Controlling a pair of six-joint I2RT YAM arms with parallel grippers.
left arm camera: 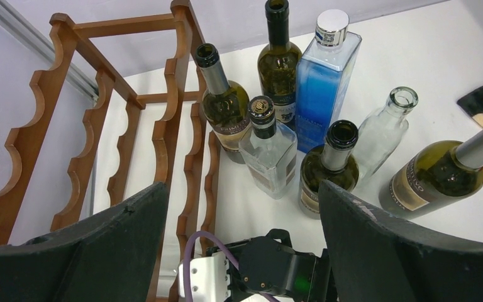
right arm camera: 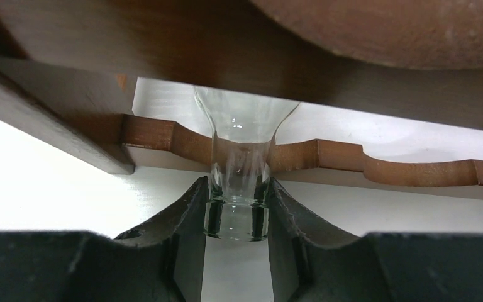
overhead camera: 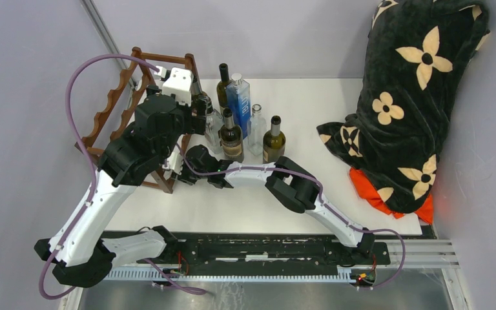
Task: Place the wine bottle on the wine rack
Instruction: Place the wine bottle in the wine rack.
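**While your right claw (right arm camera: pixel 236 207) clamps the neck of the clear bottle (right arm camera: pixel 242 126), your left claw (left arm camera: pixel 242 189) hangs wide open**

Where the right claw's two black fingers meet, they are shut on the glass neck close to its mouth, one finger touching each side. Straight ahead of that claw the neck flares into the shoulder. The shoulder then passes under a dark bar of the wine rack (right arm camera: pixel 383 170), so the rest of the bottle's body is hidden from you. Further ahead, beyond the glass, a scalloped rail of the rack runs across from side to side over the white table (right arm camera: pixel 50 176). Whether the bottle rests on any rail you cannot tell from these views.

Seen from above, the right claw sits at the rack's near corner, tucked beneath your left arm.

Your left claw has its fingers spread far apart with nothing between them. It looks down from above. Below it and toward its left finger lies the rack, its wavy rails running away from the fingertips. Below it and toward its right finger, a cluster of bottles stands on the table just beside the rack. Among them are a blue bottle (left arm camera: pixel 324 82) with a silver cap, a square clear bottle (left arm camera: pixel 267 157) with a black cap, an uncapped empty glass bottle (left arm camera: pixel 383 132) and several green wine bottles (left arm camera: pixel 223 107). Directly under the gap between the left claw's fingers you can see the right arm's wrist (left arm camera: pixel 270 270).
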